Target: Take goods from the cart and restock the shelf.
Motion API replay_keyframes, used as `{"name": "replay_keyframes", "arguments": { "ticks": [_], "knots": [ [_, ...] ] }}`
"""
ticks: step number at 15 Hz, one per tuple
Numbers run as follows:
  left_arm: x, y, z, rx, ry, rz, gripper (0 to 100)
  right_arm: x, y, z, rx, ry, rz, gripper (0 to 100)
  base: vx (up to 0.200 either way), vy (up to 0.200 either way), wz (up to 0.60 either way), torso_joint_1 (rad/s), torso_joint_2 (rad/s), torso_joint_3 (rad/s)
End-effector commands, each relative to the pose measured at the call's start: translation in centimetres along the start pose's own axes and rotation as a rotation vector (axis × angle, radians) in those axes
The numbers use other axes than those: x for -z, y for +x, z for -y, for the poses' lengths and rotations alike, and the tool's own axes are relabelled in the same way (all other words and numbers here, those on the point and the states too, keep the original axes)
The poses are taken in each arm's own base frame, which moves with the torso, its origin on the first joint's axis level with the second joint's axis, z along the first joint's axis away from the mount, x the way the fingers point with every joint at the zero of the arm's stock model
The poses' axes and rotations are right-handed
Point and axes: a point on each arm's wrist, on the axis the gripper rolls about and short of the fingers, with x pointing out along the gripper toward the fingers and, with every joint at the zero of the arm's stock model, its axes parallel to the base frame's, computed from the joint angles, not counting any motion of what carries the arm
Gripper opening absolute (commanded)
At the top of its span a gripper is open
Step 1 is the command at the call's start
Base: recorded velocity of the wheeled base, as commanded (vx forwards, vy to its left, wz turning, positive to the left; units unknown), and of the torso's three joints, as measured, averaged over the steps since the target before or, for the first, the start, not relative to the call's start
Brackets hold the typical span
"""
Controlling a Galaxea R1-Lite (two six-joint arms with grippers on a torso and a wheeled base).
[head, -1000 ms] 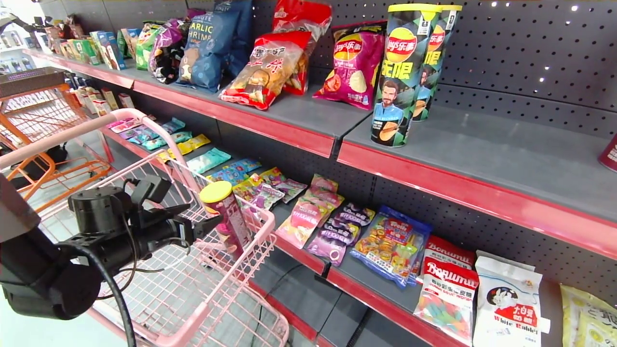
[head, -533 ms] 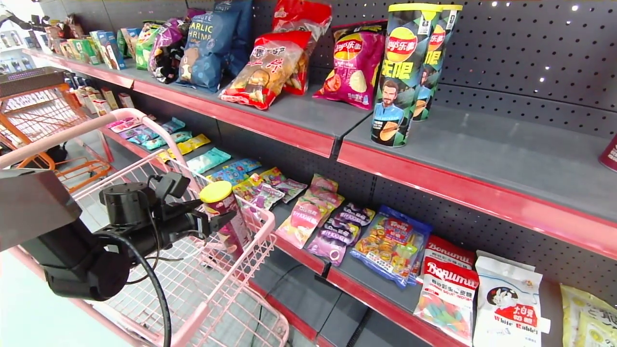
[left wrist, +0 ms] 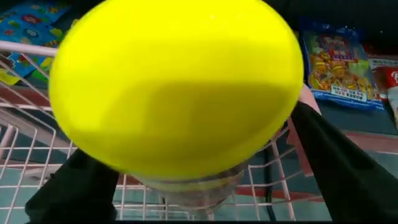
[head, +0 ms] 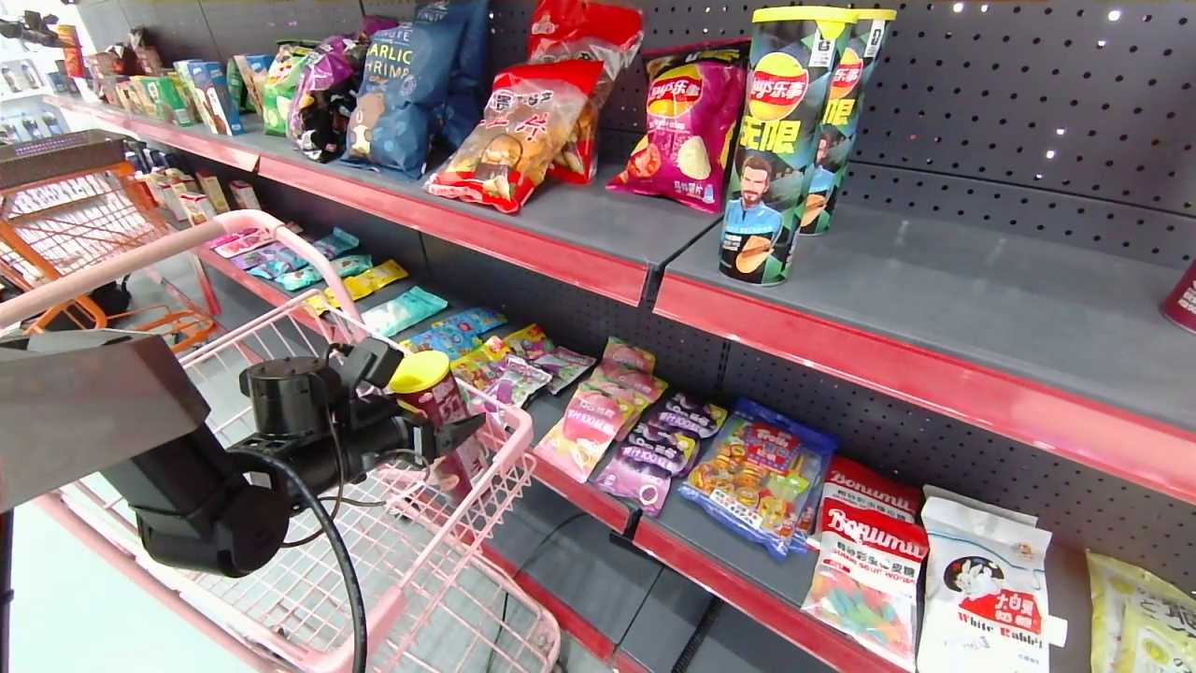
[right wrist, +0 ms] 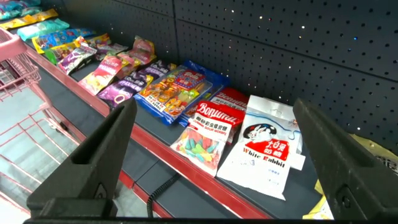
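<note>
left jaws agape astride yellow-lidded cylindrical can in wire cart, right jaws agape

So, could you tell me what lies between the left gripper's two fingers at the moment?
The yellow-lidded can in the pink cart; the left wrist view shows one finger on each side of it.

The can in the cart is wearing a bright yellow lid over a dark maroon body with pale print. The cart is showing pink wire throughout. The left gripper is looking plain black. The shelf is showing grey boards with red front edges. Its two tall cans are sporting yellow lids over dark green-and-black wraps with red-and-yellow badges.
</note>
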Motion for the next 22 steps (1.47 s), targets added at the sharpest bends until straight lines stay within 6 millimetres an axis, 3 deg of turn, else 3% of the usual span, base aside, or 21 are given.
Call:
{"name": "replay_keyframes", "arguments": {
  "ticks": [1, 6, 10, 11, 12, 13, 14, 15, 16, 18, 20, 22],
  "knots": [
    [0.3, 0.1, -0.1, 0.000, 0.017, -0.005, 0, 0.0, 0.0, 0.0, -0.001, 0.001, -0.002, 100, 0.000, 0.000, 0.00, 0.000, 0.00, 0.000],
    [-0.3, -1.1, -0.6, -0.031, 0.018, 0.006, 0, 0.0, 0.0, 0.0, -0.001, 0.002, -0.002, 100, 0.000, 0.000, 0.00, 0.000, 0.00, 0.000],
    [-4.0, -6.2, -1.2, -0.113, 0.011, 0.054, 0, 0.0, 0.0, 0.0, -0.001, -0.001, -0.002, 100, 0.000, 0.000, 0.00, 0.000, 0.00, 0.000],
    [-4.0, -6.2, -1.2, -0.113, 0.011, 0.054, 0, 0.0, 0.0, 0.0, -0.001, -0.001, -0.002, 100, 0.000, 0.000, 0.00, 0.000, 0.00, 0.000],
    [-7.4, -11.6, -0.1, -0.166, -0.078, 0.085, 0, 0.0, 0.0, 0.0, -0.001, 0.002, -0.002, 100, 0.000, 0.000, 0.00, 0.000, 0.00, 0.000],
    [-8.5, -14.1, 0.8, -0.177, -0.101, 0.108, 0, 0.0, 0.0, 0.0, 0.001, 0.004, -0.002, 100, 0.000, 0.000, 0.00, 0.000, 0.00, 0.000],
    [-8.9, -16.6, 2.2, -0.178, -0.102, 0.118, 0, 0.0, 0.0, 0.0, 0.001, 0.001, -0.002, 100, 0.000, 0.000, 0.00, 0.000, 0.00, 0.000],
    [-9.0, -16.8, 2.3, -0.177, -0.101, 0.119, 0, 0.0, 0.0, 0.0, 0.001, 0.001, -0.002, 100, 0.000, 0.000, 0.00, 0.000, 0.00, 0.000],
    [-9.7, -21.9, 6.0, -0.116, -0.080, 0.146, 0, 0.0, 0.0, 0.0, 0.001, -0.001, -0.002, 100, 0.000, 0.000, 0.00, 0.000, 0.00, 0.000],
    [-9.7, -26.6, 9.4, -0.095, -0.075, 0.152, 0, 0.0, 0.0, 0.0, -0.001, 0.004, 0.000, 100, 0.000, 0.000, 0.00, 0.000, 0.00, 0.000],
    [-9.5, -28.7, 10.9, -0.124, -0.069, 0.169, 0, 0.0, 0.0, 0.0, -0.001, 0.004, 0.000, 100, 0.000, 0.000, 0.00, 0.000, 0.00, 0.000],
    [-9.5, -30.3, 11.4, -0.320, -0.051, 0.236, 0, 0.0, 0.0, 0.0, 0.007, -0.001, -0.002, 100, 0.000, 0.000, 0.00, 0.000, 0.00, 0.000]
  ]
}}
